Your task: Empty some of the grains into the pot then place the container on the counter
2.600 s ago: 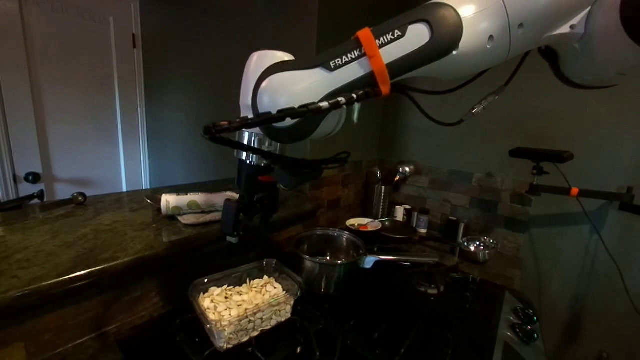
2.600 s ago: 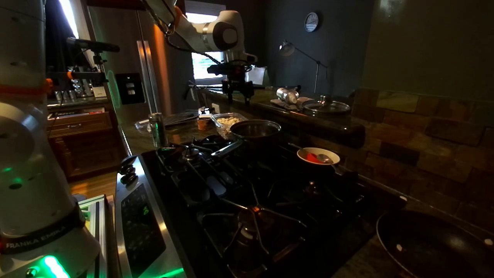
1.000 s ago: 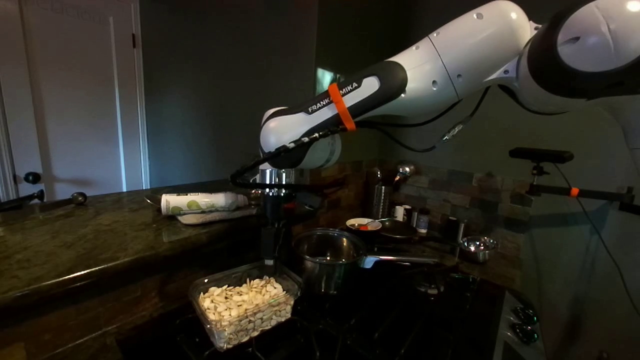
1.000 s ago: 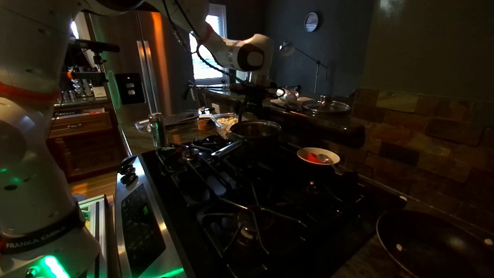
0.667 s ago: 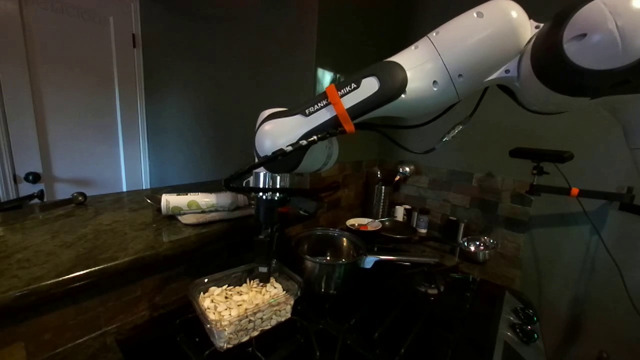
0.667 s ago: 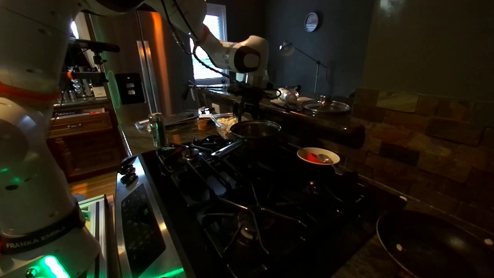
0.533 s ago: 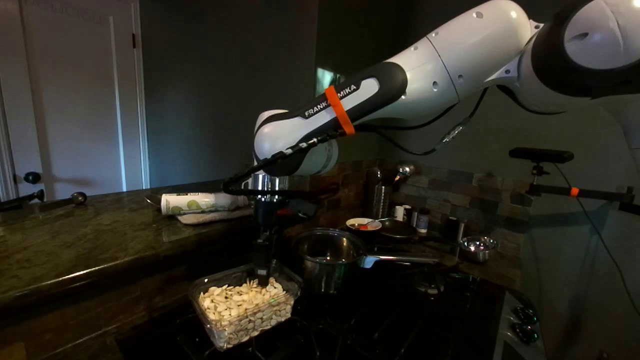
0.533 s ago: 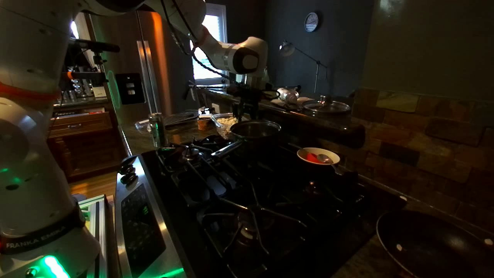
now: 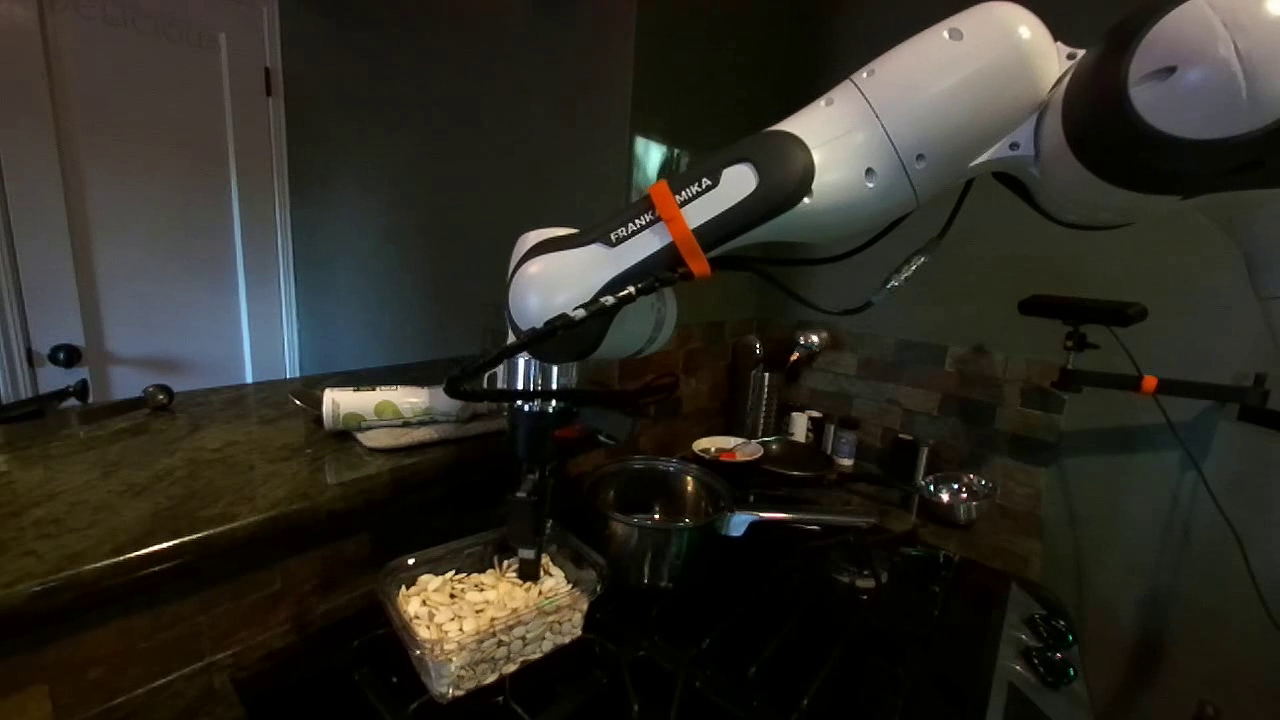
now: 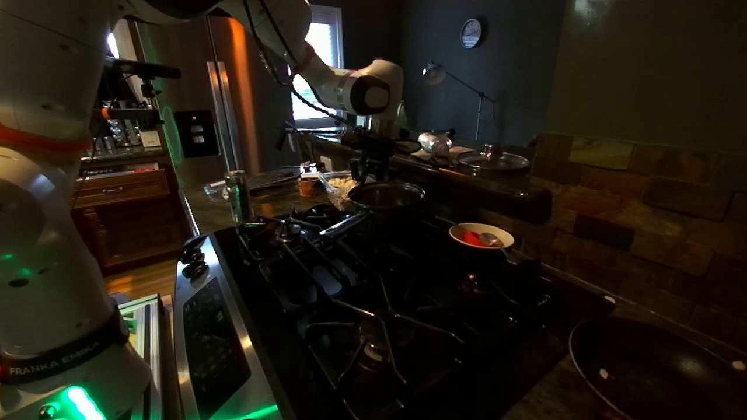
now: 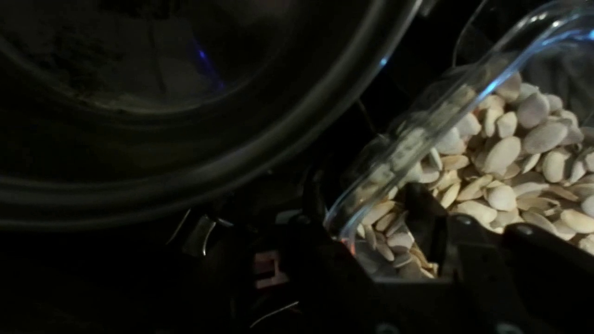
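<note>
The clear plastic container [image 9: 432, 662] stands low beside the pot, a heap of pale grains [image 9: 465, 605] inside it. My gripper [image 11: 364, 195] points down at the container's corner nearest the pot. In the wrist view one of its fingers [image 11: 424, 218] is inside, among the grains, while the other is outside the wall. The jaws stand apart, with the rim and some grains showing between them. In an exterior view only a dark finger dips into the container. The steel pot [image 9: 650, 555] sits right alongside; no grains show in it. The counter [image 9: 150, 490] is the raised stone ledge behind.
A printed can [image 9: 400, 407] lies on a cloth on the counter. The pot's long handle [image 9: 800, 518] sticks out over the black stovetop [image 10: 350, 280]. A white bowl [image 10: 461, 233] with a spoon, a glass lid [image 10: 496, 162] and a dark pan [image 10: 659, 373] are nearby.
From above the counter's edge, my gripper has come down to the container's corner. One finger now reaches in among the grains, and the jaws look closer together. Container and pot have not moved.
</note>
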